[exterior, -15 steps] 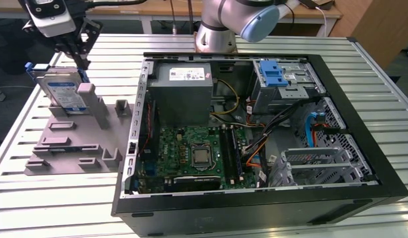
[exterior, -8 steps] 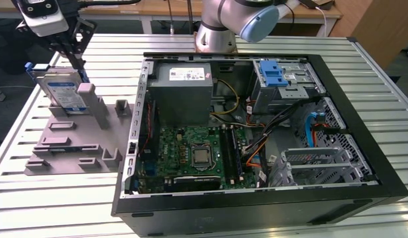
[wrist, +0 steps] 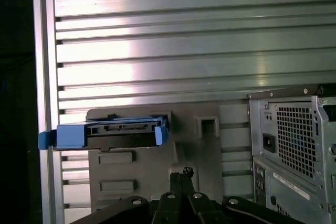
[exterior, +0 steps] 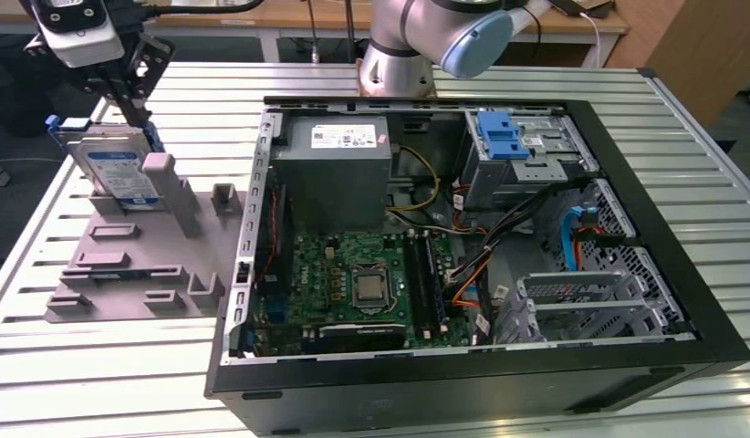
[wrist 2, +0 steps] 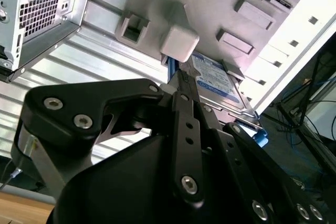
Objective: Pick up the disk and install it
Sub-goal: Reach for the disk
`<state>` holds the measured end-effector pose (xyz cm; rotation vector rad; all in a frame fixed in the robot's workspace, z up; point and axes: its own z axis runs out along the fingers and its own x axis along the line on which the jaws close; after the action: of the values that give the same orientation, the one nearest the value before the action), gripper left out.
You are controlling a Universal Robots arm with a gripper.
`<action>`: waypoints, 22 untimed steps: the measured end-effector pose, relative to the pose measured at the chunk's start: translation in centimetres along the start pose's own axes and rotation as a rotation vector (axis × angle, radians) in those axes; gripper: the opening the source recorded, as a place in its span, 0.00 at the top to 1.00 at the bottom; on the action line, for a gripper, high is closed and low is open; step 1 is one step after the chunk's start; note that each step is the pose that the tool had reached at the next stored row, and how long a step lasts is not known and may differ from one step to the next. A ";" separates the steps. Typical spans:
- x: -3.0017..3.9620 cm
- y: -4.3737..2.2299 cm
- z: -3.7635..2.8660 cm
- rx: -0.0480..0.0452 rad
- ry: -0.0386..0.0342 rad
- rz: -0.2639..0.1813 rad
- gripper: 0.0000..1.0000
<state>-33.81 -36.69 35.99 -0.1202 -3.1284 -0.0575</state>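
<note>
One blue-labelled disk (exterior: 109, 168) — standing upright.

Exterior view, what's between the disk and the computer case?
In the exterior view, a tall grey post and a short grey post on the holder plate stand between the disk and the computer case.

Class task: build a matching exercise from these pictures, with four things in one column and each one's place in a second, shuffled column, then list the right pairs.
Things
1 disk
2 gripper
3 power-supply box
4 motherboard

Places
A inside the case, against its far wall
B upright in the grey holder, outside the case
C flat on the case's floor
D just above the disk

Pairs: 1-B, 2-D, 3-A, 4-C
</note>
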 end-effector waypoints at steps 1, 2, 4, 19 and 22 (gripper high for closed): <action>0.03 0.02 0.01 0.0000 0.0000 0.000 0.89; 0.09 0.06 0.02 0.0000 0.0000 0.000 0.89; 0.38 0.24 0.05 0.0000 0.0000 0.000 0.89; 4.50 1.30 0.26 0.0000 0.0000 0.000 0.89; 4.77 1.29 0.27 0.0000 0.0000 0.000 0.89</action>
<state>-38.47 -35.03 35.83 -0.1204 -3.1283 -0.0574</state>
